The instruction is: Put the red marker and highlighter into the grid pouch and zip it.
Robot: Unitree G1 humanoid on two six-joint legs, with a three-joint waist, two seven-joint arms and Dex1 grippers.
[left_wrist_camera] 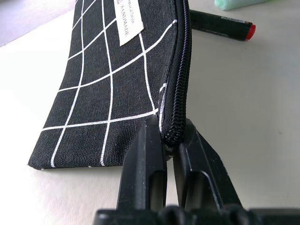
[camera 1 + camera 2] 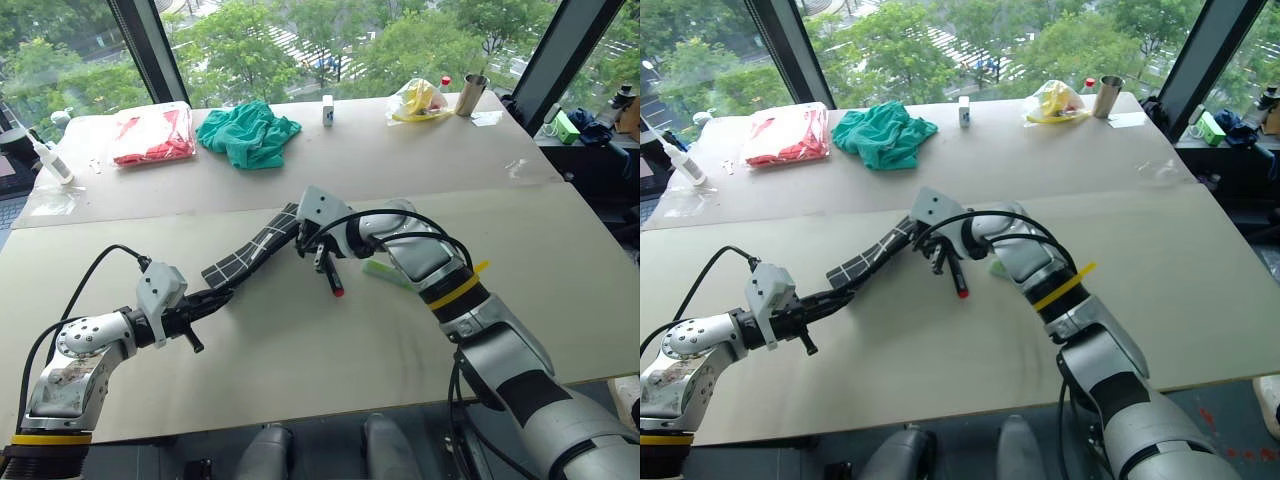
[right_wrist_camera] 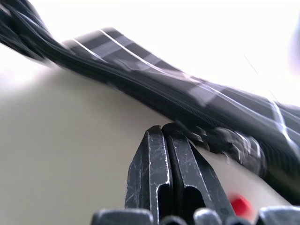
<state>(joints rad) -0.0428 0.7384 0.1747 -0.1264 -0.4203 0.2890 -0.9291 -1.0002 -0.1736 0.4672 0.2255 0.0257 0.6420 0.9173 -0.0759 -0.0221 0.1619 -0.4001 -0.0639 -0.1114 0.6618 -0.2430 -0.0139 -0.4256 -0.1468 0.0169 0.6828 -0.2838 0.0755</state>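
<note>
Grid pouch [image 2: 255, 250]: soft, limp fabric, lifted off the surface [image 2: 300, 350], sagging between two grips; best taken at seam or zip ends. Left gripper [image 1: 171, 140]: jaws pinching the zipper-end corner, arm low. Right gripper [image 2: 937, 258]: jaws pressed together at the zip pull end, wrist bent leftward. Red marker [image 2: 330, 275] beneath right gripper; highlighter [image 2: 385, 272] on surface beside it
</note>
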